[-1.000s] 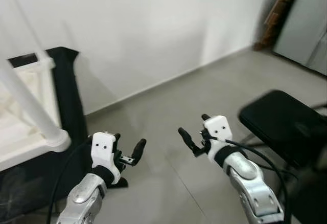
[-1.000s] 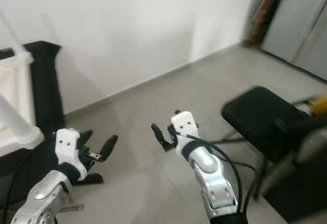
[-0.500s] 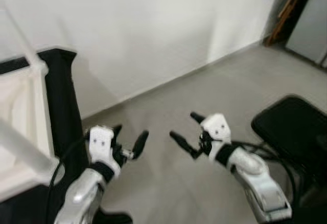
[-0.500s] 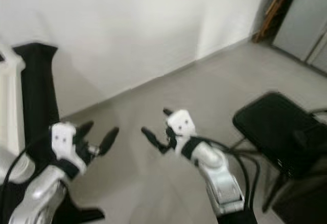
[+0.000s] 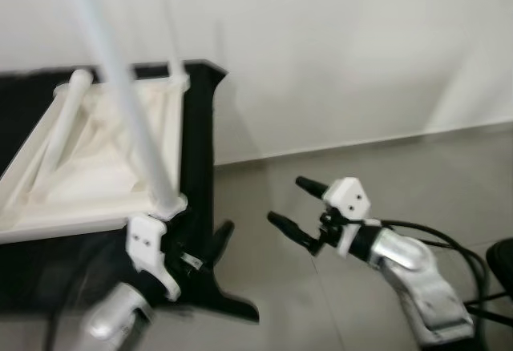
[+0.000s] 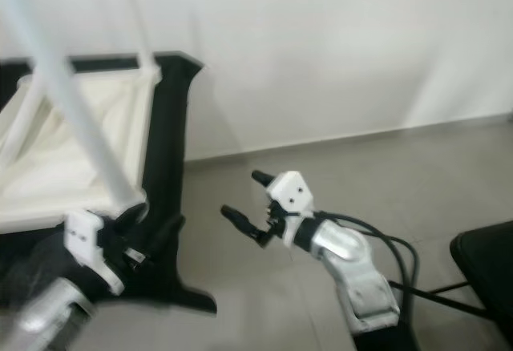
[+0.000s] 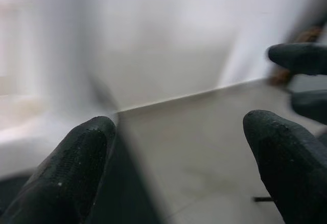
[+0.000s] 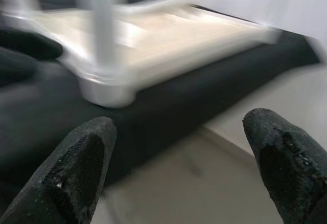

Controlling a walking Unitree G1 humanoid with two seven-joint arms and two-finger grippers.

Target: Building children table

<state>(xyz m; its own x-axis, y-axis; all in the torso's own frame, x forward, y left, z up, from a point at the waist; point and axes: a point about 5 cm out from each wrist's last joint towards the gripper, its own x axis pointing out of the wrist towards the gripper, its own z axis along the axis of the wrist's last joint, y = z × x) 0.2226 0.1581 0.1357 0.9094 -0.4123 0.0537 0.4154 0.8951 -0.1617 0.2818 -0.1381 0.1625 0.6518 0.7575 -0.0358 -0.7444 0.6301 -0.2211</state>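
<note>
Lying upturned on black cloth, the white plastic table faces both empty, spread pincers.

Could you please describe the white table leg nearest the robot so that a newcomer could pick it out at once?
Start at the black mat by the white wall, on which the white table lies upside down. At its corner nearest the left pincer, one leg rises steeply from a round socket. Unlike the other legs, it sits closest to the camera and reaches the top of the frame.
</note>
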